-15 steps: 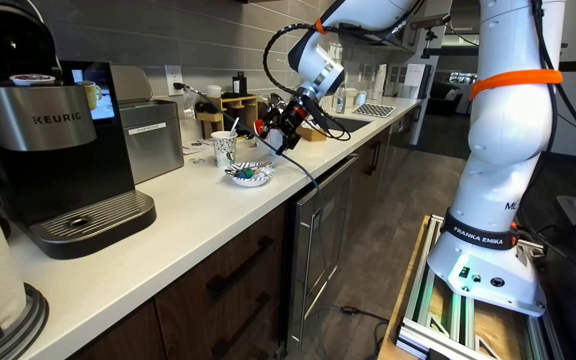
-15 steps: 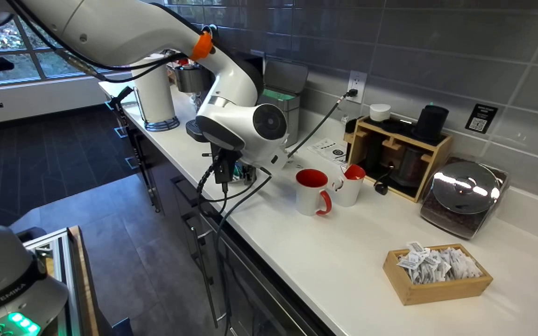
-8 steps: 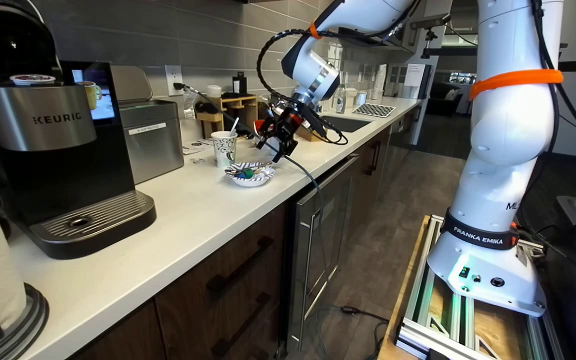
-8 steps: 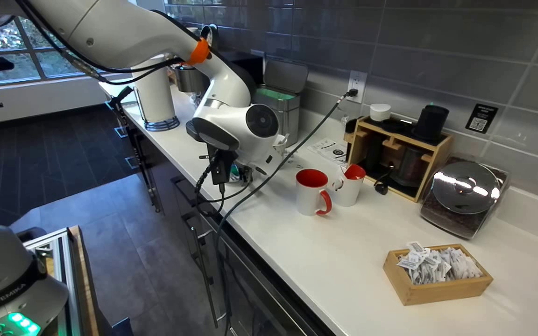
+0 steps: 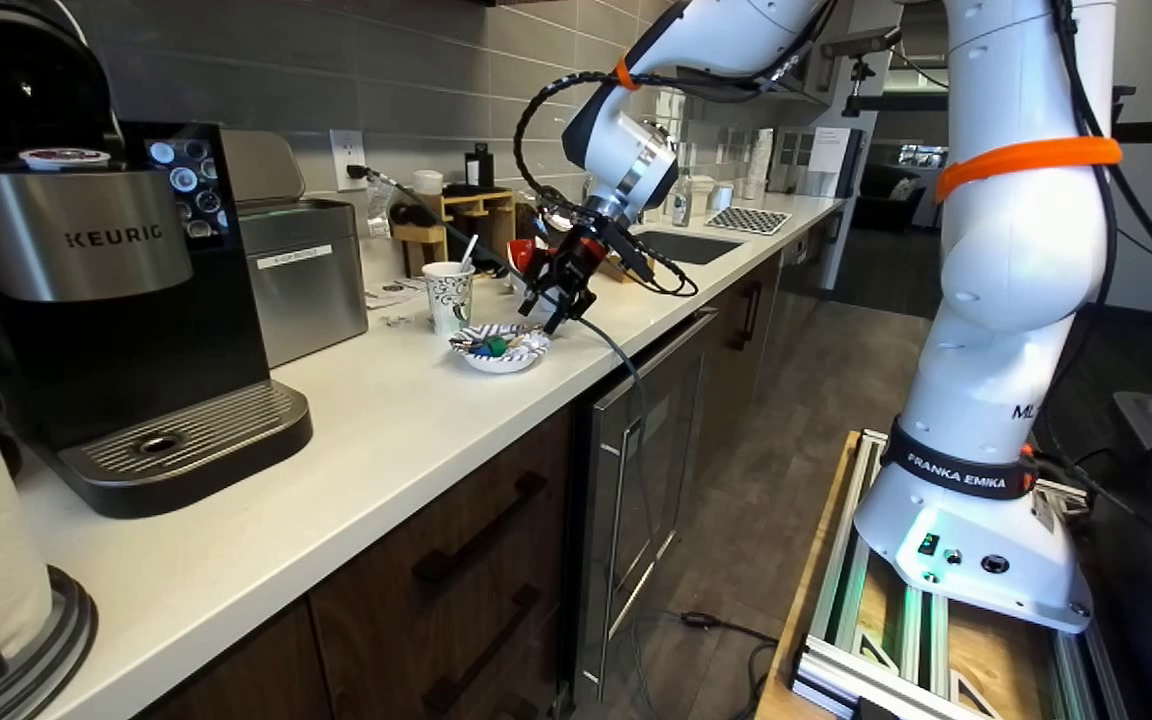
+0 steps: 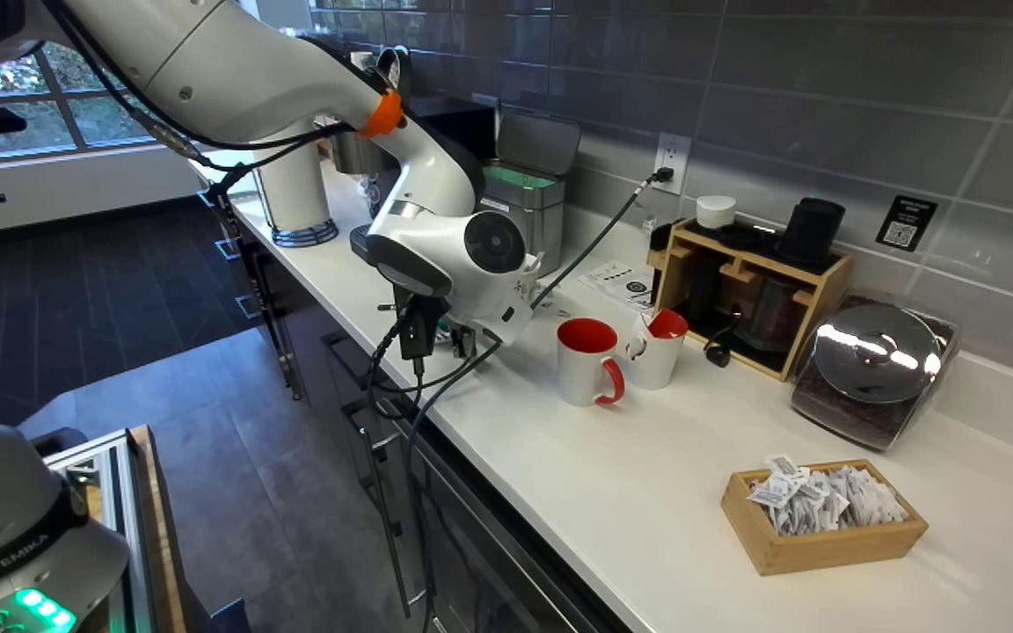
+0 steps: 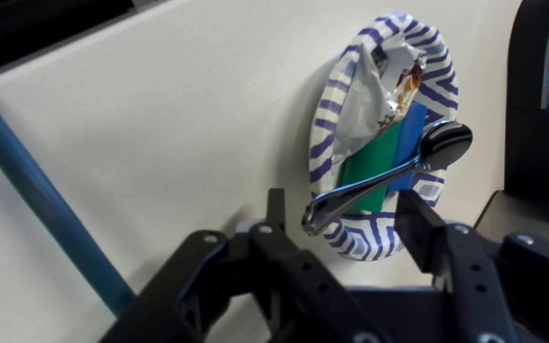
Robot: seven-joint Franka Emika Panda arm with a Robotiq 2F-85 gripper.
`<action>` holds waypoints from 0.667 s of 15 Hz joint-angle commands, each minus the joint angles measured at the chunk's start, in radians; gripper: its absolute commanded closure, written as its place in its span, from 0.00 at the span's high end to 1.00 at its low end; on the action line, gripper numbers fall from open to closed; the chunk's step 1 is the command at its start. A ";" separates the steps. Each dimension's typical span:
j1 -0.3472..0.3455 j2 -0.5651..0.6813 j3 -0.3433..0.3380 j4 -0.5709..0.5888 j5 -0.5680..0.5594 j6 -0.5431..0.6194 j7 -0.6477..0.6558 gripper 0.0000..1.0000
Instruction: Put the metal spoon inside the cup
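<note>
A shiny metal spoon [image 7: 350, 194] lies across a shallow paper bowl [image 7: 322, 147] with a purple zigzag pattern. Its handle end sticks out over the rim, and its head rests toward the far rim. My gripper [image 7: 343, 212] is open and empty; in the wrist view the handle end shows between its fingertips, without clear contact. In an exterior view the gripper [image 5: 539, 318] is just above the bowl's edge [image 5: 501, 365]. A patterned paper cup [image 5: 450, 300] stands upright beside the bowl with a white stick in it. Two white mugs [image 6: 586, 369] with red insides stand farther along the counter.
The bowl also holds a green block [image 7: 374, 157], a blue block [image 7: 410, 138] and a silver wrapper [image 7: 362, 109]. A cable [image 7: 50, 200] crosses the counter near my gripper. A coffee maker [image 5: 136, 240] and a metal bin [image 5: 306, 270] stand beyond the cup.
My gripper has moved down and toward the bowl, and its fingers have turned to point down at the bowl's edge. The bowl, cup and mugs have not moved.
</note>
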 commanded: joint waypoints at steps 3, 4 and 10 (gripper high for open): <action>-0.008 0.039 0.006 0.020 0.001 0.012 0.021 0.16; -0.009 0.045 0.006 0.023 0.002 0.012 0.025 0.07; -0.013 0.009 0.004 0.016 0.001 0.015 0.021 0.05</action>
